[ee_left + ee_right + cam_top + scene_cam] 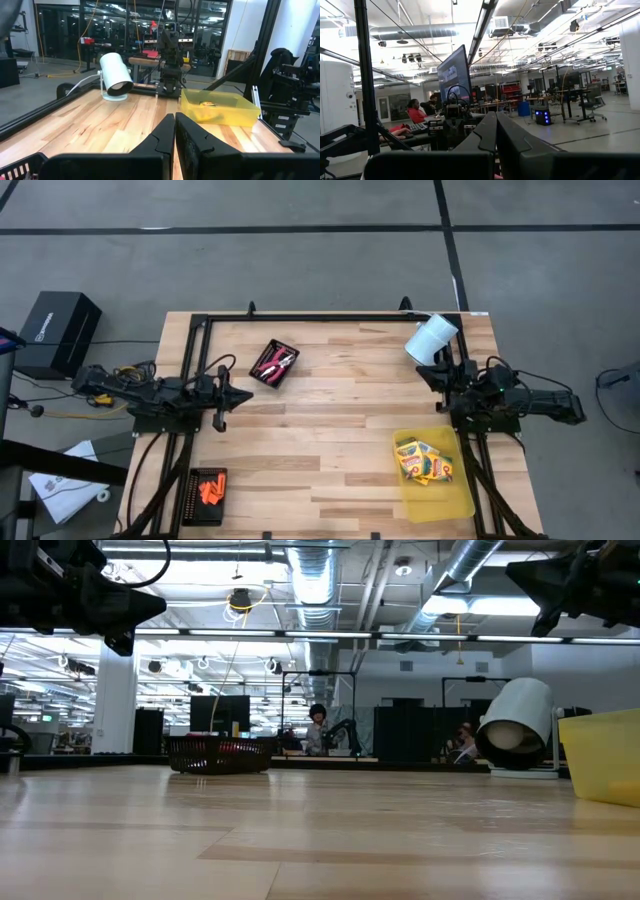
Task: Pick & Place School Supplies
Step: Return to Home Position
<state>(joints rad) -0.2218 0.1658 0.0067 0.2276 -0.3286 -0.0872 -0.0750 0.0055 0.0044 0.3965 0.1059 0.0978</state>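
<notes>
The tabletop is showing pale wood with plank striping. The bin is showing translucent yellow, and its crayon boxes yellow with green marks. The far tray is showing black mesh around red-pink pliers. The near tray is showing black mesh around orange erasers.

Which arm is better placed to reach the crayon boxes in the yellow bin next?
Right, probably: the yellow bin with the crayon boxes lies by the right tool; the left tool sits on the far side.

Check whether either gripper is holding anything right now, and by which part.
Nothing is held: the left gripper and the right gripper are both shut, with nothing between them.
</notes>
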